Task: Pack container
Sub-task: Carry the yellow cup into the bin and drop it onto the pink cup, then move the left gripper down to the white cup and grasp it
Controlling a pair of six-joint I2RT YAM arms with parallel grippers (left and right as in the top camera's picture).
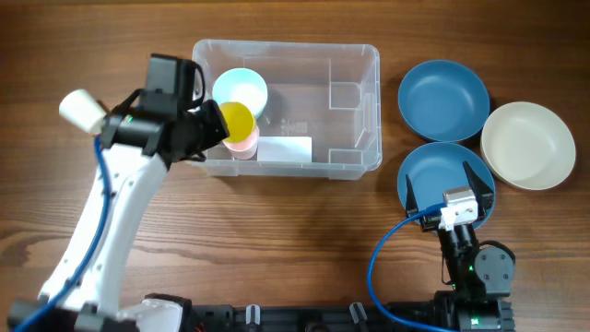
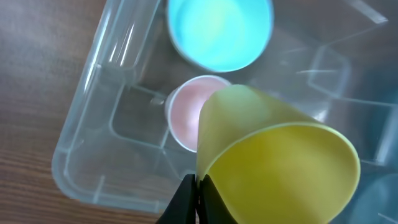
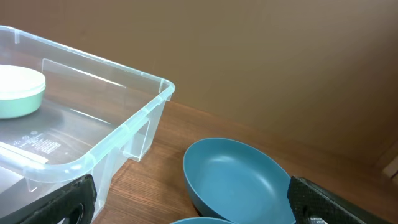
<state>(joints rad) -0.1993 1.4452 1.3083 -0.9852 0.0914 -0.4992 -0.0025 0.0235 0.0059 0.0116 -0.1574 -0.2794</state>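
overhead: the container [image 1: 355,171] sits on the wooden counter [image 1: 277,240] by the middle of its far edge. a light blue cup [image 1: 240,89] and a pink cup [image 1: 241,143] are already inside. the left gripper [image 1: 207,124] holds a yellow cup [image 1: 236,118] over the pink one. toward the counter's right edge, two blue bowls [image 1: 442,88] [image 1: 433,166] and a cream bowl [image 1: 528,145] wait unpacked, so i judge it about half done. the right gripper [image 1: 444,184] hovers over the nearer blue bowl with its fingers spread.

left wrist: two dark fingers pinch the yellow cup's wall [image 2: 280,162], tilted above the pink cup [image 2: 183,115].

right wrist: both fingers [image 3: 56,202] are wide apart and empty. a plain brown wall [image 3: 261,56] stands behind the counter.
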